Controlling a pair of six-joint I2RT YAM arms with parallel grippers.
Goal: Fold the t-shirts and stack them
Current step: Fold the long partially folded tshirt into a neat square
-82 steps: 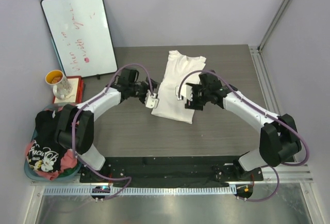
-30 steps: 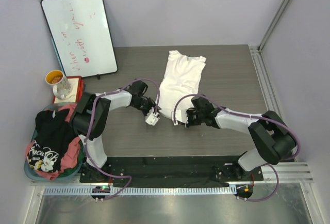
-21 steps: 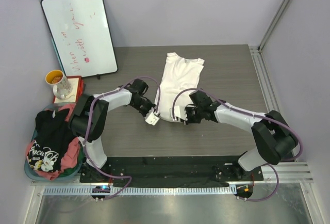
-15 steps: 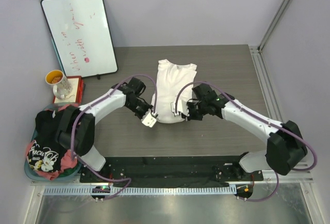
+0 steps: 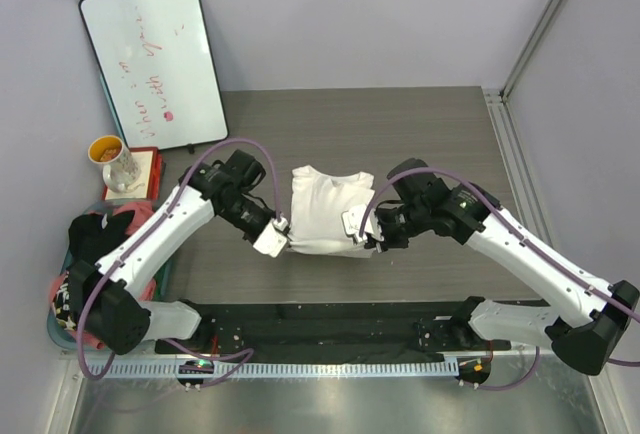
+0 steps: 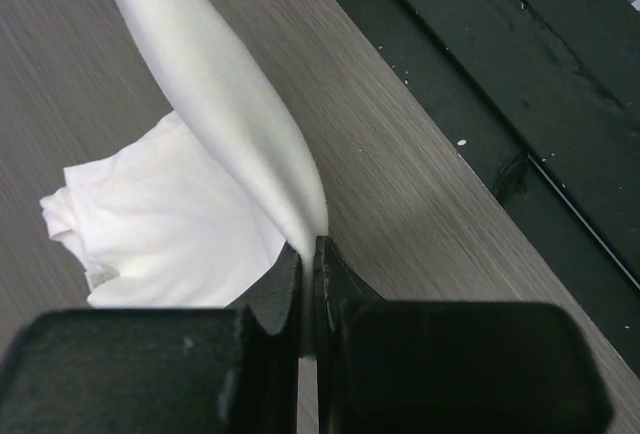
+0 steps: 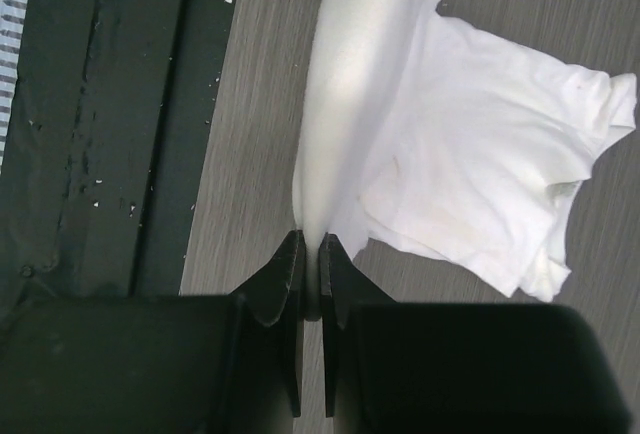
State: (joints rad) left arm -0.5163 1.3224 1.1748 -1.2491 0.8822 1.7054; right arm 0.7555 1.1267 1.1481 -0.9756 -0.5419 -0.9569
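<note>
A white t-shirt (image 5: 325, 209) lies mid-table with its near hem raised off the wood. My left gripper (image 5: 286, 246) is shut on the hem's left corner, and my right gripper (image 5: 371, 246) is shut on the right corner. The left wrist view shows the fabric (image 6: 230, 124) rising in a taut fold from the left gripper (image 6: 310, 249). In the right wrist view the cloth (image 7: 480, 144) runs up from the right gripper (image 7: 311, 244), sleeves still flat on the table. A black t-shirt (image 5: 92, 236) and a pink-red one (image 5: 128, 212) sit in the basket, partly hidden by the left arm.
The laundry basket (image 5: 52, 329) stands at the near left. Behind it a cup (image 5: 112, 157) rests on a red box (image 5: 147, 167), and a whiteboard (image 5: 155, 64) leans on the back wall. The black base plate (image 5: 330, 326) runs along the near edge.
Both grippers shut on the white t-shirt's near hem and drew it toward the near edge while lifting it. The shirt has shifted nearer and looks shorter.
</note>
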